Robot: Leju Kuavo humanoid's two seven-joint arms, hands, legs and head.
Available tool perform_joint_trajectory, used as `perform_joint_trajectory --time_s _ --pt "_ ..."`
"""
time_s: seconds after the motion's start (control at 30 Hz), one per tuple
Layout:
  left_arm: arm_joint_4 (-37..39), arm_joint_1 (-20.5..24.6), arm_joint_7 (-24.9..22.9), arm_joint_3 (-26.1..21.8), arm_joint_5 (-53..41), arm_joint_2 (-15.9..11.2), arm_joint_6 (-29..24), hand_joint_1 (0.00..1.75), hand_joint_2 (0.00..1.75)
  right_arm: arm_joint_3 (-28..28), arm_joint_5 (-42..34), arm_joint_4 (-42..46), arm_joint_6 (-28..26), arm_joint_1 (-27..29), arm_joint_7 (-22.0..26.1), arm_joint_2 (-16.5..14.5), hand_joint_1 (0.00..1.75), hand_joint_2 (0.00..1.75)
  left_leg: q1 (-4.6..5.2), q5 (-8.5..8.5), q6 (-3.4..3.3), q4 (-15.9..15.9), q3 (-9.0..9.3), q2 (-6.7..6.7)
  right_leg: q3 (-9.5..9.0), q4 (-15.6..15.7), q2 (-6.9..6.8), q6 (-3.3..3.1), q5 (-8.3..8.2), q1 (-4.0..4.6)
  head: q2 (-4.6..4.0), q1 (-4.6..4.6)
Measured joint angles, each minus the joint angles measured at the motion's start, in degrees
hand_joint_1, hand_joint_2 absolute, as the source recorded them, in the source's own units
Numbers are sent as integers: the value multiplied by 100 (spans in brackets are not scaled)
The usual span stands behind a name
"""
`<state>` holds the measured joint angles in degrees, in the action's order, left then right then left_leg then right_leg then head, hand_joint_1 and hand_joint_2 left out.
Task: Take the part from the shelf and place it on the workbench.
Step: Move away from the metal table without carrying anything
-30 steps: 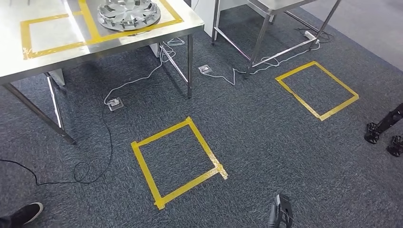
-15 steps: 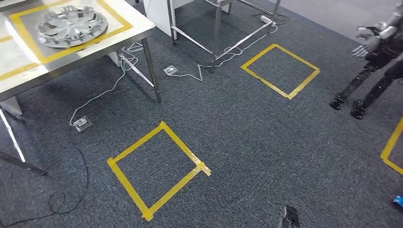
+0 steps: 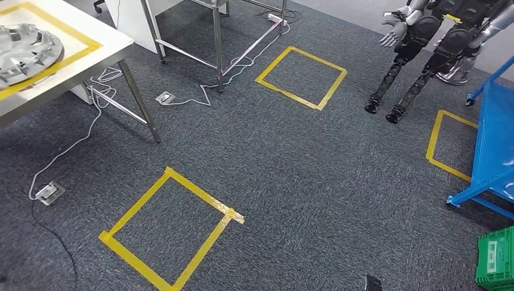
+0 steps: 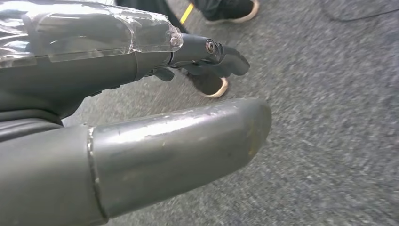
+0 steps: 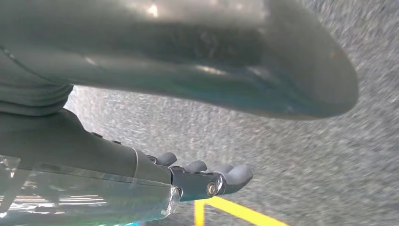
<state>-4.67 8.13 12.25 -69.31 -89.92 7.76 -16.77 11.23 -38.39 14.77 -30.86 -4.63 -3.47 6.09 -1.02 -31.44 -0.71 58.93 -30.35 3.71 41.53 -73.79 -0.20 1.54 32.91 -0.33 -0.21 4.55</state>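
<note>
Dark grey carpet [image 3: 315, 157] marked with yellow tape squares [image 3: 173, 227], white cables [image 3: 91, 130] trailing to floor sockets [image 3: 47, 192], another humanoid robot [image 3: 424, 48] standing far off, green crate [image 3: 497, 257] at the edge, a person's shoe [image 4: 209, 84] on the carpet

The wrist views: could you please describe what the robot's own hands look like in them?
The left hand has a thick, smooth grey thumb with a scuffed sheen, dark fingers with a small round silver fastener, and a clear glossy film over its grey cover. The right hand looks alike: broad grey thumb, dark rounded fingers, clear film.
</note>
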Motion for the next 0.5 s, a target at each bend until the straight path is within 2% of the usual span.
perform_joint_trajectory --time_s 0.07,0.1,0.13,0.17,0.23,0.27,0.3,0.37,0.4,0.43,0.47,0.5 --pt "-3 18 -2 6 0 1 -8 0 0 0 4 -29 5 33 4 1 0 0 5 -47 20 -7 66 119 -369 749 -120 -78 -419 37 -1 25" --pt "-3 27 0 15 0 4 -11 0 0 0 8 -41 11 32 7 4 0 0 10 -67 36 -18 96 171 -566 1137 -222 -130 -549 80 -1 32" --pt "-3 32 2 26 0 10 -15 0 0 1 15 -51 20 22 11 7 0 0 12 -79 58 -34 117 216 -704 1402 -307 -181 -602 121 0 36" --pt "-3 35 4 37 0 16 -18 0 0 1 24 -63 29 12 14 11 0 0 12 -88 84 -54 133 263 -773 1537 -355 -219 -588 157 0 37" --pt "-3 38 3 62 0 29 -20 0 0 -1 40 -94 46 13 19 21 0 0 6 -94 142 -108 181 343 -808 1608 -292 -274 -572 186 0 40" --pt "-4 43 -1 77 -1 34 -19 0 0 -2 45 -110 54 32 23 21 0 0 -4 -124 170 -115 216 254 -852 1676 -247 -294 -591 181 -1 41" --pt "-7 48 -7 95 -1 35 -18 0 0 -2 49 -125 60 43 32 17 0 0 -13 -189 189 -53 212 73 -905 1746 -203 -315 -613 170 -1 37" --pt "-10 37 -21 127 -2 27 -10 0 0 -4 54 -144 79 24 61 0 0 0 -20 -462 202 443 -10 -354 -987 1846 -96 -352 -646 140 -1 0" --pt "-10 23 -30 136 -2 22 -7 0 0 -5 55 -150 87 -3 80 -10 0 0 -14 -615 199 837 -233 -448 -994 1845 -21 -371 -641 141 0 -32" --pt "-10 9 -37 139 -2 18 -1 0 0 -7 55 -154 96 -23 97 -20 0 0 -5 -710 200 1190 -456 -457 -996 1831 68 -385 -630 144 1 -63" --pt "-10 1 -41 140 -2 13 4 0 0 -8 55 -158 102 -30 108 -31 0 0 0 -697 202 1377 -609 -442 -1002 1812 155 -391 -611 148 1 -91" --pt "-12 -2 -45 142 -2 8 9 0 0 -9 55 -164 108 -27 116 -43 0 0 1 -559 204 1366 -681 -429 -1012 1783 252 -390 -584 148 1 -116"
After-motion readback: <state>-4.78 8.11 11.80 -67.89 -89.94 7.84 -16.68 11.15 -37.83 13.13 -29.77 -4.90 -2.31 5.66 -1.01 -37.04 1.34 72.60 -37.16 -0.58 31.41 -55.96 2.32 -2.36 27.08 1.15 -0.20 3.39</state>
